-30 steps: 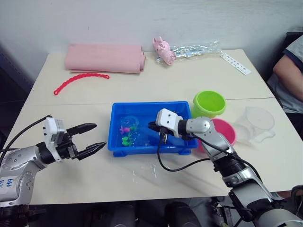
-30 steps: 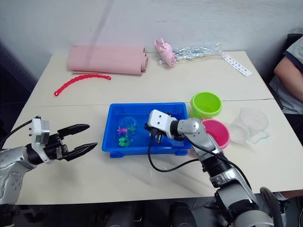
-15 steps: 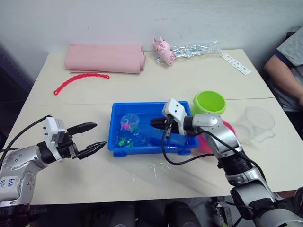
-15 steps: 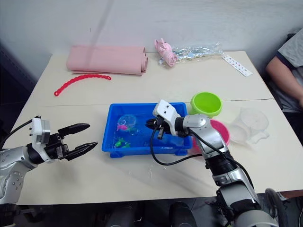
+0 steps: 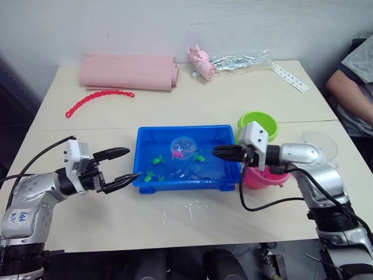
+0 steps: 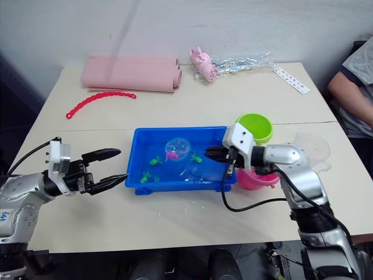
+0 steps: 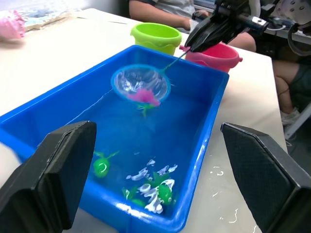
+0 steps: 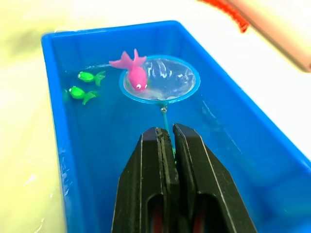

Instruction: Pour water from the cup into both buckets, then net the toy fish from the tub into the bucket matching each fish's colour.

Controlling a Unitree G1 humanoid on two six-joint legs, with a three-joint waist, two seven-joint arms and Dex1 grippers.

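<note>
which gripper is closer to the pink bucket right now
Right. The right gripper sits beside the pink bucket, holding the net; the left gripper is beyond the tub's left end.

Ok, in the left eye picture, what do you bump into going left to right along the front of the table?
Left end effector → blue tub → net with a pink fish → right end effector → pink bucket → clear cup.

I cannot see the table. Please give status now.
Right gripper shut on net handle; left gripper open, idle. Pink fish on net over tub. Nothing blocking.
</note>
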